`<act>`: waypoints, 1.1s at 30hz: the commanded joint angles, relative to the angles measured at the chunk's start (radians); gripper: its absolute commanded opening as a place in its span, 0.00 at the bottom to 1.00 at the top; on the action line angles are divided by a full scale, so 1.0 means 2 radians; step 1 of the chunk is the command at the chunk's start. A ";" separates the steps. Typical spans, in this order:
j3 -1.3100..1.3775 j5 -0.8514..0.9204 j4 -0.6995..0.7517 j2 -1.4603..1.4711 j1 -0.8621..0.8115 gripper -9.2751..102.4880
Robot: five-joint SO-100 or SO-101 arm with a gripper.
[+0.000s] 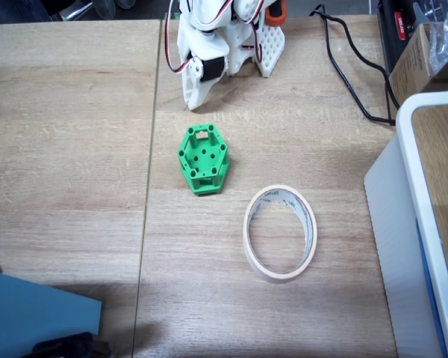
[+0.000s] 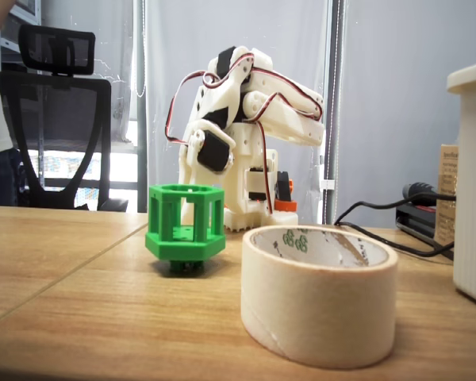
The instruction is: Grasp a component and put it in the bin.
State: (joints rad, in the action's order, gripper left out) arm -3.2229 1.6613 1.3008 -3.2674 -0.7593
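The component (image 1: 203,159) is sitting near the bin (image 1: 280,233); the gripper (image 1: 196,89) is hovering folded, its jaw state unclear. Gripping the cage's angled faces risks slipping.

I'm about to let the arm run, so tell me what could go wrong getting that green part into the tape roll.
The green part is an open cage, so a finger may slip into a hole rather than clamp a wall. The tape roll is only slightly wider than the part, so an off-center release could catch the rim. The roll is loose on the table and may slide if bumped.
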 commanded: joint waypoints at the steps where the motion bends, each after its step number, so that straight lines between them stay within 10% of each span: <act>1: 0.039 0.002 0.003 0.004 0.002 0.09; 33: 0.270 0.002 -0.005 0.148 0.154 0.21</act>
State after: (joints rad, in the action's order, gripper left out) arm -2.7443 1.6613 1.3146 -3.0603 -0.4571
